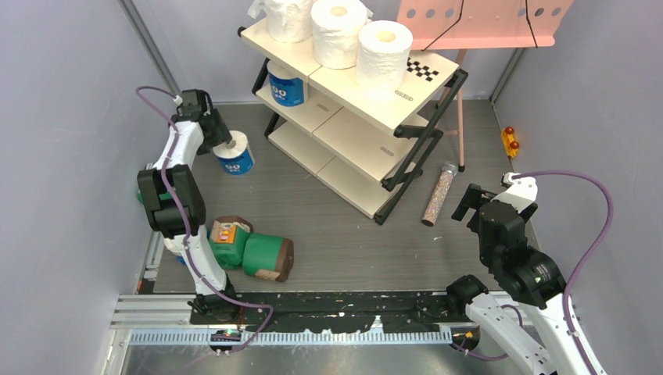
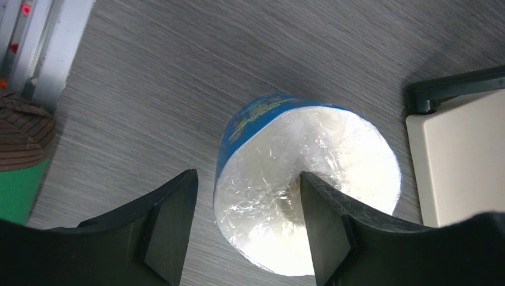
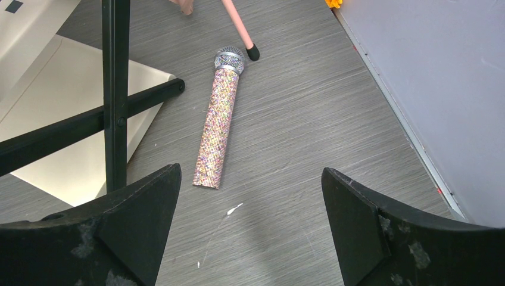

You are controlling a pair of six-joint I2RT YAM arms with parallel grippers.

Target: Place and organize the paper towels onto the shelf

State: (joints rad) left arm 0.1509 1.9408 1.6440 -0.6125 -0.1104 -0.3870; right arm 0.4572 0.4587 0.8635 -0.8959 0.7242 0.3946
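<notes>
The left claw [image 2: 245, 190] is straddling a blue roll's [image 2: 321, 143] wall on the table [image 2: 149, 89], jaws parted; the right claw [image 3: 250, 185] is gaping empty. Three white rolls [image 1: 338, 31] and a second blue roll [image 1: 285, 86] are sitting on the shelf [image 1: 356, 137]; green rolls [image 1: 262, 256] are waiting.

Bare desk [image 1: 344, 226] lies wide between the green rolls [image 1: 266, 254] at near left and the speckled tube [image 1: 440, 194] at right — a free lane to the shelf [image 1: 344, 133]. Three white rolls [image 1: 338, 35] crowd its top tier; one blue roll [image 1: 285, 87] sits far left on the middle tier, the rest bare. A pink stand pole [image 1: 460, 117] hems its right end.
</notes>
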